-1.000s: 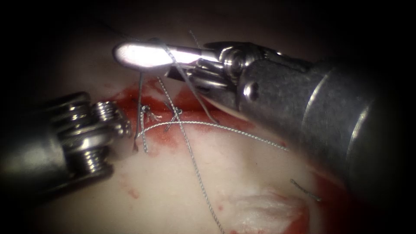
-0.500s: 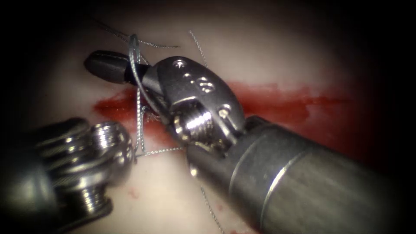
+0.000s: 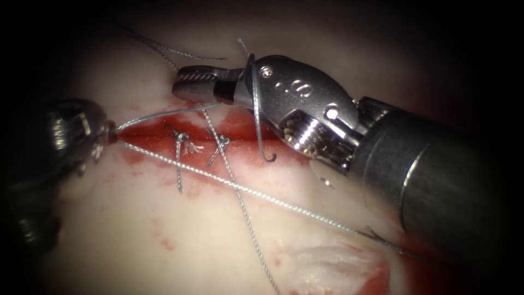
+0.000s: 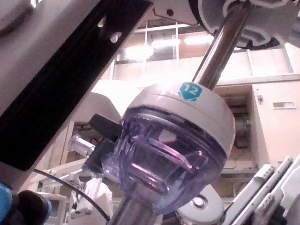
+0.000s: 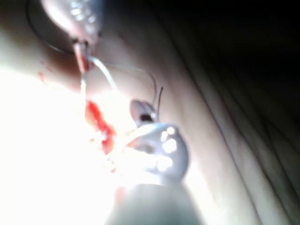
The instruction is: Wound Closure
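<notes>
Thread [image 3: 262,195]: found clamped in the closed left end effector [image 3: 109,133], to the left of the cut [image 3: 164,123] in the tissue [image 3: 207,229]. Traced two strands from that grip: one up and right toward the right end effector [image 3: 199,82], the other taut across the tissue toward lower right. Noted one turn of thread wound round the right end effector behind its tip, over the cut, with the free end hanging curled above the red fluid [image 3: 234,128]. Saw the right end effector's jaws, with nothing held in them. Observed two tied stitches [image 3: 183,139] with short cut ends on the cut. Judged as knot-tying, wrap in place. Judged next move to call for steady tension from the left, without dislodging the wrap.
</notes>
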You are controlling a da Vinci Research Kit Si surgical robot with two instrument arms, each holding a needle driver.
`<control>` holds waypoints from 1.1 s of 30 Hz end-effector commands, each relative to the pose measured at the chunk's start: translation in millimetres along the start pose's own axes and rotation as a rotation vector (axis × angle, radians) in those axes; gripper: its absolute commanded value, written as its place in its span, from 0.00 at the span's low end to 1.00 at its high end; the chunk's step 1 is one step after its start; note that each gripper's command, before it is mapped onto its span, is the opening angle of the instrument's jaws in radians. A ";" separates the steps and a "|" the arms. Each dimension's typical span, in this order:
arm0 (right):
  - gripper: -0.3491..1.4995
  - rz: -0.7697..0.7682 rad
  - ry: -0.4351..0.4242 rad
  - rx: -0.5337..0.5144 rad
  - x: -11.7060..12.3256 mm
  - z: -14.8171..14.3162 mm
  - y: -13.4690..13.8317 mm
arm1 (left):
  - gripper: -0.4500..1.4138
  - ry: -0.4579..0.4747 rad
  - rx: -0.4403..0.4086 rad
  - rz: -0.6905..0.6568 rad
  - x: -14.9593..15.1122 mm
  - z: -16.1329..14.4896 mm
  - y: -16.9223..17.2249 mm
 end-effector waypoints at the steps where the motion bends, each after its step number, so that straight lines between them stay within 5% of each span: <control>1: 0.41 -0.005 -0.007 -0.001 0.7 0.7 0.9 | 0.00 -0.007 -0.008 -0.003 -0.7 -0.6 1.1; 3: 0.40 -0.014 -0.043 -0.003 0.1 1.0 0.7 | 0.00 -0.040 -0.027 0.037 -1.1 -1.7 1.9; 9: 0.70 -0.026 -0.048 0.000 -0.6 1.4 0.5 | 0.00 -0.080 -0.085 0.099 -2.1 -2.7 3.9; 11: 0.68 -0.026 -0.044 0.010 -0.6 1.3 0.5 | 0.00 -0.066 -0.092 0.094 -2.2 -2.5 4.3; 12: 0.53 -0.026 -0.030 0.060 -0.6 1.0 0.4 | 0.00 -0.037 -0.111 0.104 -2.5 -1.7 5.2; 19: 0.45 0.034 -0.006 0.140 -0.9 -0.1 -0.5 | 0.00 -0.019 -0.112 0.116 -3.1 2.0 7.0; 23: 0.44 0.063 -0.009 0.163 -1.2 -0.7 -0.8 | 0.00 -0.128 0.018 0.093 -3.0 3.1 7.7; 24: 0.44 0.074 -0.010 0.166 -1.3 -0.9 -0.7 | 0.00 -0.199 0.142 -0.047 -2.6 3.3 7.7; 25: 0.44 0.074 -0.010 0.166 -1.3 -0.9 -0.7 | 0.00 -0.199 0.142 -0.047 -2.6 3.3 7.7; 26: 0.43 0.073 -0.010 0.168 -1.4 -1.0 -0.7 | 0.00 -0.220 0.227 -0.136 -2.4 3.3 7.6; 28: 0.31 0.086 -0.011 0.176 -1.7 -1.6 -0.7 | 0.00 -0.261 0.378 -0.261 -1.8 3.2 7.8; 33: 0.30 0.133 -0.014 0.179 -1.8 -2.1 -0.6 | 0.00 -0.199 0.389 -0.241 -1.9 3.9 8.0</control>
